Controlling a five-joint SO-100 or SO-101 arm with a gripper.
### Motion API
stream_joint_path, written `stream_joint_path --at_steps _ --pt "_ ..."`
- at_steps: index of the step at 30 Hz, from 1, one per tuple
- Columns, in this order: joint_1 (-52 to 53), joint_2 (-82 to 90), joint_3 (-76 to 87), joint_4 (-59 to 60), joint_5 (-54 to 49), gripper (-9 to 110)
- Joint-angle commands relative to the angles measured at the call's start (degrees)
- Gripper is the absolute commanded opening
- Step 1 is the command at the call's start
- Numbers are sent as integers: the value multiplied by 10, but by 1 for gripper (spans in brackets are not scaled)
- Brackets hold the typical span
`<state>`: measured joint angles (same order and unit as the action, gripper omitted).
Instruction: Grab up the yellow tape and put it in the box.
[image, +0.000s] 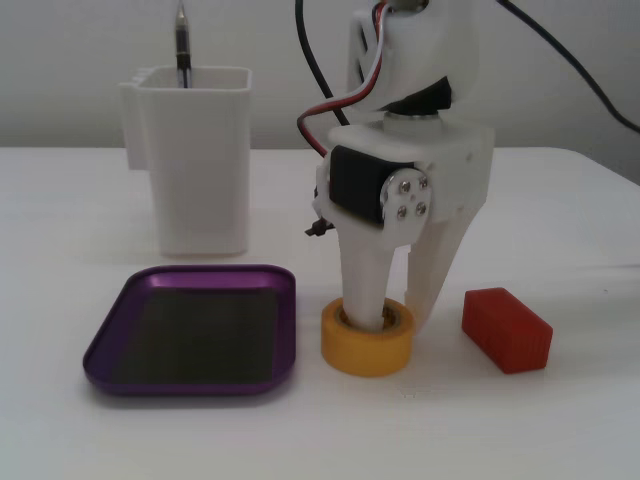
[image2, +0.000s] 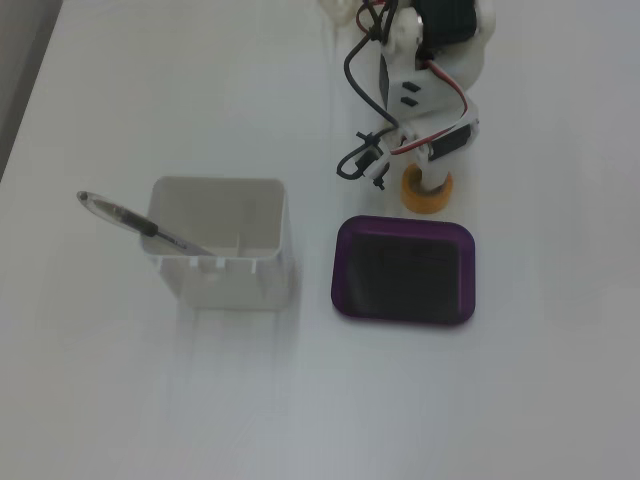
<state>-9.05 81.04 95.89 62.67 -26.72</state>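
Beside the purple box (image: 190, 330) on the tabletop (image: 560, 420), the end effector (image: 395, 315) straddled the yellow tape's (image: 367, 345) wall, already clenched; lifting seemed next.

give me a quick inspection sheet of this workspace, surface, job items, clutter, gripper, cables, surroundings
surface: white table, bare and clean where visible
yellow tape: lying flat on the table just right of the tray in a fixed view, outside it
box: shallow purple tray, dark bottom, nothing in it
clutter: white pen holder with one pen leaning in it; red block right of the tape
gripper: lowered onto the tape, one finger in the roll's hole, the other outside its wall; roll not lifted
cables: black and red wires loop off the arm, clear of the table things
surroundings: plain pale wall behind, nothing else seen
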Motion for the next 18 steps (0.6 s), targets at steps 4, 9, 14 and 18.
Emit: stream_joint_path --at_steps 4,9,14,18 --pt "5 18 -40 6 16 -1" --pt "54 76 -116 4 143 -1" --pt "78 108 -192 -3 171 -1" --pt "88 109 -235 -3 175 -1"
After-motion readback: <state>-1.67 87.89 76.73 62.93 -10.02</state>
